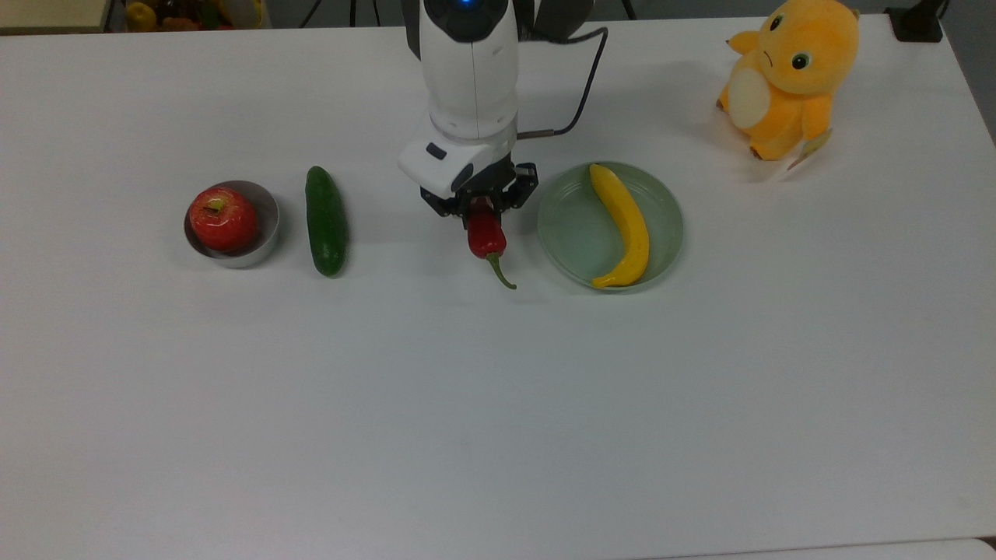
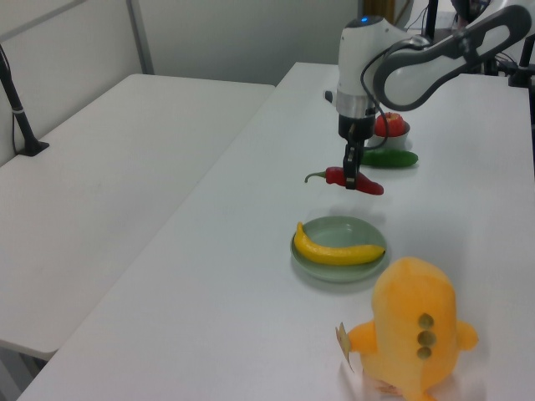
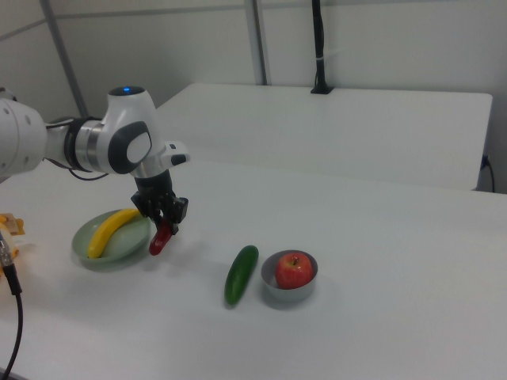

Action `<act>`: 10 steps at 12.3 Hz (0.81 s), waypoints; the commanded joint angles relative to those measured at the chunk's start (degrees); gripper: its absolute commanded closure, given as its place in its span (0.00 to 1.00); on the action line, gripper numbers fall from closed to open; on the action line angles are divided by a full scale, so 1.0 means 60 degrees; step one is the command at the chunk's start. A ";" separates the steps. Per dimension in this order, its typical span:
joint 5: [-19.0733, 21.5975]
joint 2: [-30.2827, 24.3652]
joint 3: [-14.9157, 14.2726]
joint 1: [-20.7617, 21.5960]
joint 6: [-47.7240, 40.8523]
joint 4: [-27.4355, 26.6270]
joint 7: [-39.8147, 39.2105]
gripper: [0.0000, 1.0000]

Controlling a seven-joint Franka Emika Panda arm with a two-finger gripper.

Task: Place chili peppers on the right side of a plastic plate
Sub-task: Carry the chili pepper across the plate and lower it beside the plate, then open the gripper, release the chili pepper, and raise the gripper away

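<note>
On the white table (image 1: 498, 404) I count: 1 chili (image 1: 485, 236), 1 plate (image 1: 572, 233), 1 banana (image 1: 626, 225), 1 cucumber (image 1: 325, 221), 1 bowl (image 1: 268, 222) w/ 1 apple (image 1: 223, 218) inside, and 1 orange plush toy (image 1: 786, 74).

The gripper (image 1: 480, 208) points down and its jaws are closed narrow on the chili, approx. at the thick red part; nothing else is touched by them. In the left view the chili (image 2: 355, 180) lies about horizontal between the fingers, stem end to the left view's left, red tip to the left view's right, and it hangs above the table, with a faint shadow under it. In the right view the chili (image 3: 162, 237) sticks out below the gripper (image 3: 165, 218), just beside the plate (image 3: 83, 241) rim.

Position of chili: in the top view it is just at the top view's left of the plate, not on it, between cucumber and plate but much nearer to the plate. The green stem points toward the bottom of the top view. The plate holds the banana only, which lies along the top view's right half of it.

Bowl and cucumber stand near each other at the top view's left, well apart from the plate. The plush toy sits at the top view's upper right corner, apart from the plate.
</note>
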 commanded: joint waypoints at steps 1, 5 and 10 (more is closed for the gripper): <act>-0.0158 0.0381 -0.0119 0.0175 0.0560 -0.0144 -0.0140 0.89; -0.0144 0.0499 -0.0105 0.0220 0.0576 -0.0131 -0.0009 0.39; -0.0143 0.0033 -0.0119 0.0234 0.0459 -0.0058 0.0414 0.00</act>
